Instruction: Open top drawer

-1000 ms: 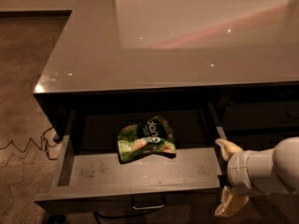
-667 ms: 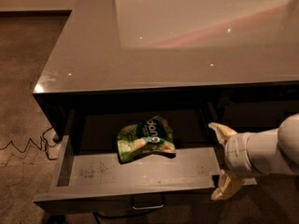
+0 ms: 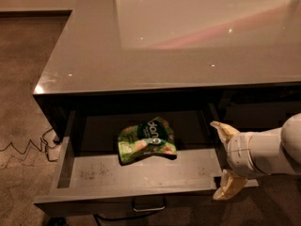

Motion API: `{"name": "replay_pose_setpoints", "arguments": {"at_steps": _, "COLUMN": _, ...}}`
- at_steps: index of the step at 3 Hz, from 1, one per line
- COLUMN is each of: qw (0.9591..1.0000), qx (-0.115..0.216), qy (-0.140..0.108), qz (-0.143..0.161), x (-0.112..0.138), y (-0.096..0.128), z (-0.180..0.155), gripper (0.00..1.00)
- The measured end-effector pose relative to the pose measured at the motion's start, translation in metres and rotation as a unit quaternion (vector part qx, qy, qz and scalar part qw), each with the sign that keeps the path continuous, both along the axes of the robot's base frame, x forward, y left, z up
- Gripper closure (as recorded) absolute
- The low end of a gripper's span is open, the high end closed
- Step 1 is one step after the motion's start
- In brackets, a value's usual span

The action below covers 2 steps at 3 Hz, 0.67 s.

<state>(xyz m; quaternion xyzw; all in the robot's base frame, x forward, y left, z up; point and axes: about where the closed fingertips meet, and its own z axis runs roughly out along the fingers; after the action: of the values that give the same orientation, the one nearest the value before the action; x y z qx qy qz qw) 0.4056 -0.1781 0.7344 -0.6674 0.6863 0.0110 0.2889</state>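
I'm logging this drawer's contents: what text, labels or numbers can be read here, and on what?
"don": white letters on the green bag in the top drawer; uncertain, the rest too blurred to read.
Nothing readable on the countertop or on the gripper, open at the drawer's right end.

Glossy grey counter; gripper front R.

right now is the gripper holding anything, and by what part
Nothing: the gripper is open at the right end of the top drawer, away from its handle.
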Motion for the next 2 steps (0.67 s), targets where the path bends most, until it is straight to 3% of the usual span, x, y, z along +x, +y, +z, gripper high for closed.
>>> {"name": "replay_pose_setpoints", "arguments": {"at_steps": 1, "qw": 0.9997, "qx": 0.013, "qy": -0.001, "qz": -0.02, "x": 0.0, "y": -0.008, "z": 0.001, "gripper": 0.0}}
{"name": "replay_pose_setpoints", "arguments": {"at_steps": 2, "qw": 0.9993, "qx": -0.011, "qy": -0.002, "qz": -0.035, "x": 0.012, "y": -0.008, "z": -0.003, "gripper": 0.19}}
